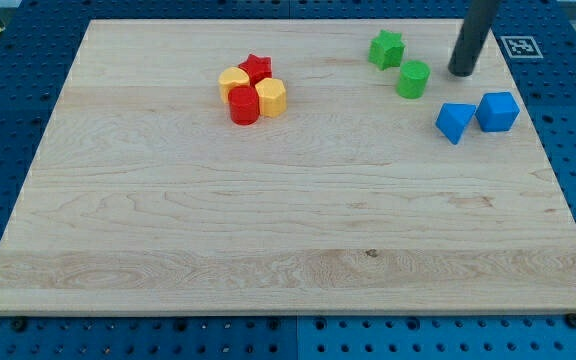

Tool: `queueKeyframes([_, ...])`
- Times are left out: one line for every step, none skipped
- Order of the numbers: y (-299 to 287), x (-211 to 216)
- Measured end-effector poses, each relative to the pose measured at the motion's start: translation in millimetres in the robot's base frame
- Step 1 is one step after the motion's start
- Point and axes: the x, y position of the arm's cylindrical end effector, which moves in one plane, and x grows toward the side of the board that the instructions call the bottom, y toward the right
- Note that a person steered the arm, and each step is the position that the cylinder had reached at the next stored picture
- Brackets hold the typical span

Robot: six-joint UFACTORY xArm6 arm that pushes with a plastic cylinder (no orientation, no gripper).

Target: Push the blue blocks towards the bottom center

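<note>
Two blue blocks lie at the view's right: a blue triangular block (454, 122) and a blue cube (497, 111) just to its right, nearly touching. My tip (461, 72) rests on the board above them, up and slightly right of the triangular block, and left of the cube's top. The tip touches neither blue block. A green cylinder (413, 78) stands just left of the tip.
A green star (386, 48) sits up-left of the green cylinder. A cluster at the top centre-left holds a red star (256, 68), a yellow block (233, 80), a red cylinder (244, 105) and a yellow hexagon (271, 97). The wooden board (268, 220) ends near the blue cube.
</note>
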Motion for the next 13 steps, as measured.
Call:
queueKeyframes([48.3,26.7])
queueKeyframes([60.7,48.3])
queueKeyframes([49.4,62.5])
queueKeyframes([26.9,65.3])
queueKeyframes([6.7,65.3])
queueKeyframes([-5.1,67.0])
queueKeyframes([-7.2,78.4])
queueKeyframes([-19.9,79.7])
queueKeyframes([-36.7,81.4])
queueKeyframes([-51.4,104.1])
queueKeyframes([-65.0,126.7])
queueKeyframes([-93.8,131.8])
queueKeyframes([-115.8,139.5])
